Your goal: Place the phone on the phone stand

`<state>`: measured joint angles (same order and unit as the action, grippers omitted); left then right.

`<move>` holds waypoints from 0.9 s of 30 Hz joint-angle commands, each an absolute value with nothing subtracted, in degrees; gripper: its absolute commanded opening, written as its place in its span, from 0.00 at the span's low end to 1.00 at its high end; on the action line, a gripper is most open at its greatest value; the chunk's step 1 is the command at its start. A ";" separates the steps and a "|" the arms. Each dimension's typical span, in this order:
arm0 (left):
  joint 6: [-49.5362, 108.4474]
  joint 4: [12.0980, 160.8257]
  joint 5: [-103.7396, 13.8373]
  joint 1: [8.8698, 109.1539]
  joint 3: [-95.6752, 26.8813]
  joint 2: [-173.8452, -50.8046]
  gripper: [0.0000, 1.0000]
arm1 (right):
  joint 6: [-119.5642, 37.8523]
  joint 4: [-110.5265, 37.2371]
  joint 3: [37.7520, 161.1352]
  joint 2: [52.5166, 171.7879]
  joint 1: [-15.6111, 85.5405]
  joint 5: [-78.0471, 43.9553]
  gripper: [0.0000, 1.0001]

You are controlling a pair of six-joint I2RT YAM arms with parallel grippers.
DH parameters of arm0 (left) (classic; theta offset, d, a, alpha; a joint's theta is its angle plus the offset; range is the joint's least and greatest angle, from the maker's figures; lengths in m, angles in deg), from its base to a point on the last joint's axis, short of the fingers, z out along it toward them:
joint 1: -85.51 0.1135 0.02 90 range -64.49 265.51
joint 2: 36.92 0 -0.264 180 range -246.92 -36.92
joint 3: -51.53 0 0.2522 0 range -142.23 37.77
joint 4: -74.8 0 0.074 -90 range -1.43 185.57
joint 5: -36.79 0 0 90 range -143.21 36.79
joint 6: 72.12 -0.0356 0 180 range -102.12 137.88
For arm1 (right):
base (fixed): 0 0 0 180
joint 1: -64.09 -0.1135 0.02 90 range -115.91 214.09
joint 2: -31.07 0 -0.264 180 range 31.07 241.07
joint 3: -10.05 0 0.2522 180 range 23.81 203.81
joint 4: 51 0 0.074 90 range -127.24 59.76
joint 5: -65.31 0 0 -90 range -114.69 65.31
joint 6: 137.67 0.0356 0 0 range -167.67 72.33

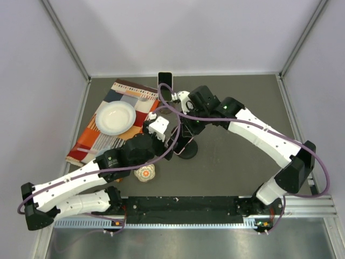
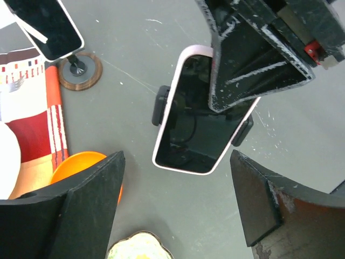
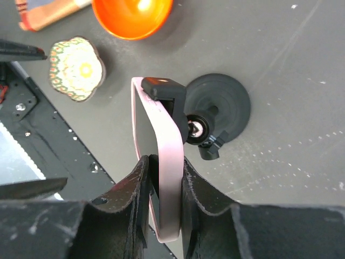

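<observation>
The phone [image 2: 197,116], a dark screen in a pink case, stands tilted between the black side clamps of the phone stand [image 2: 160,105]. In the right wrist view the stand [image 3: 218,105] has a round black base and a clamp over the phone's side edge. My right gripper [image 3: 164,183] is shut on the phone's pink upper edge. My left gripper [image 2: 175,199] hangs open just short of the phone, touching nothing. From above, the phone [image 1: 182,145], the stand's base [image 1: 188,152], the left gripper [image 1: 166,132] and the right gripper [image 1: 185,135] crowd together mid-table.
A second phone [image 1: 164,86] stands on a wooden-based holder at the back. A white plate [image 1: 115,117] lies on a patterned cloth [image 1: 97,140] to the left. An orange bowl [image 3: 132,16] and a small patterned dish [image 1: 145,173] sit close to the stand.
</observation>
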<state>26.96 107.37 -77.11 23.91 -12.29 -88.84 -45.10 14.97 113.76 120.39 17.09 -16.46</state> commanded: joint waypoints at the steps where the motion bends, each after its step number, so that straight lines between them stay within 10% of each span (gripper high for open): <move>1: 28.59 105.70 -81.32 23.90 -11.71 -86.06 0.82 | -50.31 21.05 108.46 123.28 21.11 -19.37 0.00; 7: 32.37 104.83 -83.02 28.62 -9.78 -81.74 0.79 | -49.69 19.98 106.61 122.56 22.34 -14.40 0.00; 15: 38.87 98.07 -55.36 44.45 -5.91 -81.74 0.85 | -44.60 21.03 108.97 122.13 22.96 -13.27 0.01; 27: 41.08 81.54 -22.28 54.13 -4.77 -95.53 0.96 | -46.97 22.53 112.93 120.72 28.40 -1.68 0.45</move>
<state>39.79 90.76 -33.18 52.47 -4.90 -93.52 -44.49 16.60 112.10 120.89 25.79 -1.60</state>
